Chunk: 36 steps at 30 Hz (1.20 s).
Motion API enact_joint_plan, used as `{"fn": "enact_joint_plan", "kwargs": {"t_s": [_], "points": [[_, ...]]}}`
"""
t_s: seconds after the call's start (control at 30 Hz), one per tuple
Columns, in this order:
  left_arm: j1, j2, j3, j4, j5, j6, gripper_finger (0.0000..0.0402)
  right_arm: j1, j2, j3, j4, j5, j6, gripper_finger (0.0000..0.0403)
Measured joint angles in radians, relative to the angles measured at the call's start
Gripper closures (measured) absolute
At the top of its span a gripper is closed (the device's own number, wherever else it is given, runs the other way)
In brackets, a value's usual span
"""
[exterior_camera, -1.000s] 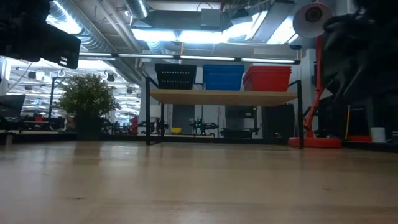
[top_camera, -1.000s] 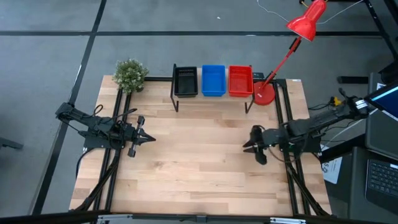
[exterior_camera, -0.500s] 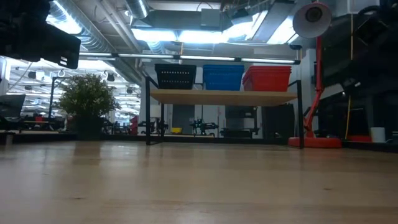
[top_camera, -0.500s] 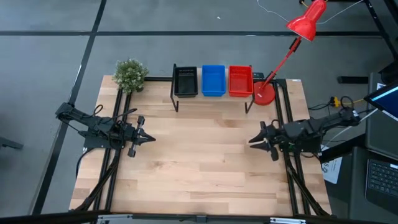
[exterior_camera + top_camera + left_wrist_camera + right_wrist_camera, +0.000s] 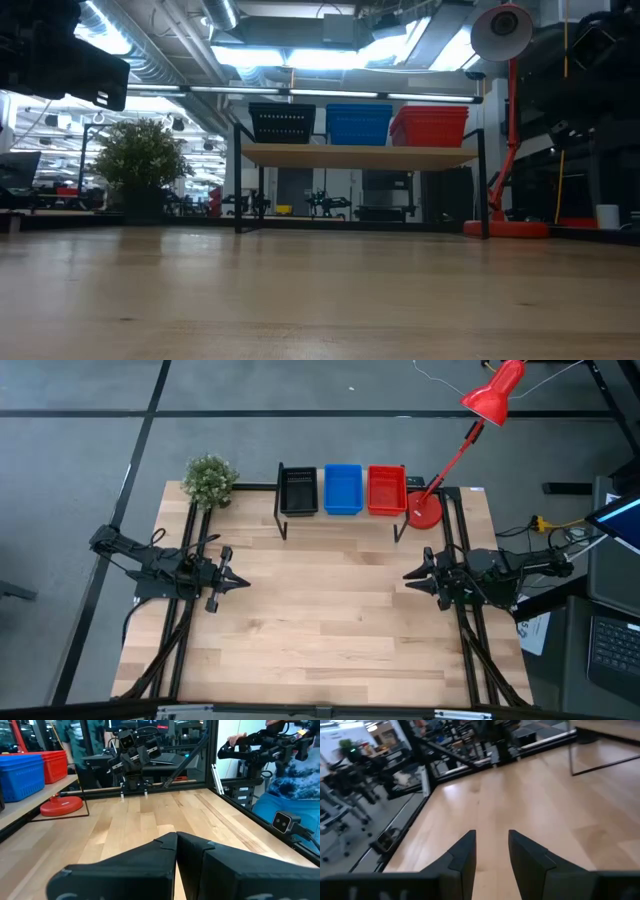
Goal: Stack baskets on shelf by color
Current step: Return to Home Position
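Observation:
The baskets stand on the shelf (image 5: 340, 519) at the table's far edge, sorted into a black stack (image 5: 298, 491), a blue stack (image 5: 343, 489) and a red stack (image 5: 387, 490). The low view shows them side by side on the board (image 5: 360, 156): black (image 5: 281, 123), blue (image 5: 358, 124), red (image 5: 430, 126). How many are in each stack I cannot tell. My left gripper (image 5: 243, 582) (image 5: 176, 840) hovers shut over the table's left side. My right gripper (image 5: 407, 577) (image 5: 491, 837) is open over the right side. Both are empty and point toward the table's middle.
A small potted plant (image 5: 210, 480) stands at the far left corner. A red desk lamp has its base (image 5: 425, 510) right of the shelf and its head (image 5: 495, 395) beyond the table. A person (image 5: 295, 770) stands near the table in the left wrist view.
My right arm has folded back toward the table's right edge. Its gripper has shifted a little toward the far and right edges and swung round to point at the table's middle. The baskets have not moved.

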Motion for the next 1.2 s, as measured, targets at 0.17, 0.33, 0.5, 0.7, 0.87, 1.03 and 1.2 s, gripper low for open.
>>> {"fn": "enact_joint_plan", "kwargs": {"t_s": [0.17, 0.33, 0.5, 0.7, 0.87, 1.03, 1.2], "points": [[0.000, 0.000, 0.000, 0.000, 0.000, 0.000, 0.0401, -0.050, 0.001, 0.000, 0.001, -0.001, 0.000, 0.0291], [0.000, 0.000, 0.000, 0.000, 0.000, 0.000, 0.0401, -0.053, 0.010, 0.000, 0.001, -0.002, 0.000, 0.0291], [0.000, 0.000, 0.000, 0.000, 0.000, 0.000, 0.0401, -0.053, 0.010, 0.000, -0.001, -0.002, 0.000, 0.0291], [0.000, 0.000, 0.000, 0.000, 0.000, 0.000, 0.0401, -0.053, 0.010, 0.000, -0.001, -0.002, 0.000, 0.0291], [0.000, 0.000, 0.000, 0.000, 0.000, 0.000, 0.0401, -0.053, 0.010, 0.000, -0.001, -0.002, 0.000, 0.0291], [0.000, 0.000, 0.000, 0.000, 0.000, 0.000, 0.0401, -0.053, 0.010, 0.000, 0.000, -0.002, 0.000, 0.0291], [0.000, 0.000, 0.000, 0.000, 0.000, 0.000, 0.0401, -0.053, 0.011, 0.000, -0.001, -0.002, 0.000, 0.0291]]}}
